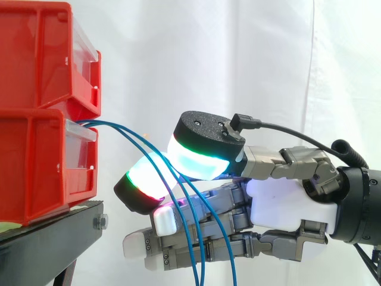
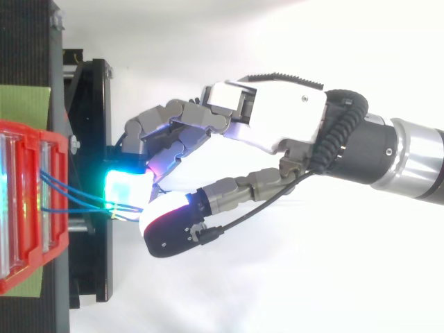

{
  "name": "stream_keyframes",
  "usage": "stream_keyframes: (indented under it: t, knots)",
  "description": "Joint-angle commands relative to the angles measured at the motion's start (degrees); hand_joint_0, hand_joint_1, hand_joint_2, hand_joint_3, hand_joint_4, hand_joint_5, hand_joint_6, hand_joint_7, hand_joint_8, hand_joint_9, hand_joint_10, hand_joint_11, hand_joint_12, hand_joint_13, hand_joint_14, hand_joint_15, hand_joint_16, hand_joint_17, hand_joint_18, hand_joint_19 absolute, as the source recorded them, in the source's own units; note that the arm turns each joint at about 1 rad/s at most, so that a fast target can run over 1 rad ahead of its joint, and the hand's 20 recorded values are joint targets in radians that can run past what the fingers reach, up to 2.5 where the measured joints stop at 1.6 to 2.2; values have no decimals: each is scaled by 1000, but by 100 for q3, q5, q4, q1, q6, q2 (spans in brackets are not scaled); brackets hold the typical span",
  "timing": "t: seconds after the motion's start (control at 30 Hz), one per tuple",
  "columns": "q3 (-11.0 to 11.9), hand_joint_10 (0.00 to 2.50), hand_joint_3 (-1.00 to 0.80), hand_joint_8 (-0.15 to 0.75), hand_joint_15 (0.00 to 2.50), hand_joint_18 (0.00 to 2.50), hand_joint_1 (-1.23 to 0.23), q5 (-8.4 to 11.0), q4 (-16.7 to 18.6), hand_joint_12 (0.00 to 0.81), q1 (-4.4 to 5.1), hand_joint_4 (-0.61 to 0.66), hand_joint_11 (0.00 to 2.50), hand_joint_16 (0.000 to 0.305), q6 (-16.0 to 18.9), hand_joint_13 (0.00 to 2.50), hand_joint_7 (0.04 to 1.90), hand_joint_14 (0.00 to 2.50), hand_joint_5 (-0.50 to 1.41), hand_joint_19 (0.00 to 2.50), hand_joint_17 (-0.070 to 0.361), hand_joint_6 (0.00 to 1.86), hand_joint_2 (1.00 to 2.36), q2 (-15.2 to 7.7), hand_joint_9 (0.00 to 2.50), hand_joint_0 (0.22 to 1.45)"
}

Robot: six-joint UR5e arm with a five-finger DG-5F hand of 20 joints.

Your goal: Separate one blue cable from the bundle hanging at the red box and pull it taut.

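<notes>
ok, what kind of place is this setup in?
Likely a robotics lab test bench, not a production floor: a white curtain as backdrop, red bins stacked on a black stand, and a robot hand pinching blue cables that hang from the bins.

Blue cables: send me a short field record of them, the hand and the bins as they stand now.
blue cables: leave between the two stacked red bins, slope down to the hand, hang loose below it
red bins: stacked on the black stand
hand: in from the right, glowing pads pinched on the cables
separation: cannot tell how many cables are pinched
tension: curved, not yet taut
</notes>
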Motion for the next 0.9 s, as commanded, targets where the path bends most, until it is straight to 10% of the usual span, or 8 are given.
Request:
stream_keyframes:
  t: [0.0, 0.4, 0.63, 0.87]
  knots:
    - [0, 19, -330, 344, 326, 417, -756, 1, 2, 339, 5, 172, 645, 43, 0, 631, 1005, 13, -207, 293, 96, 873, 1013, 3, 885, 613]
    - [0, 20, -399, 359, 358, 469, -720, 10, 11, 341, 13, 174, 660, 43, 0, 682, 1033, 15, -194, 316, 96, 889, 1008, 3, 934, 606]
    - [0, 17, -48, 353, 403, 524, -779, 10, 29, 341, 13, 91, 715, 44, 0, 706, 1350, 17, -209, 355, 99, 923, 1026, 3, 902, 650]
    - [0, 19, -38, 356, 428, 555, -805, 28, 29, 344, 5, 63, 763, 44, 0, 738, 1237, 16, -223, 380, 99, 954, 1027, 3, 893, 703]
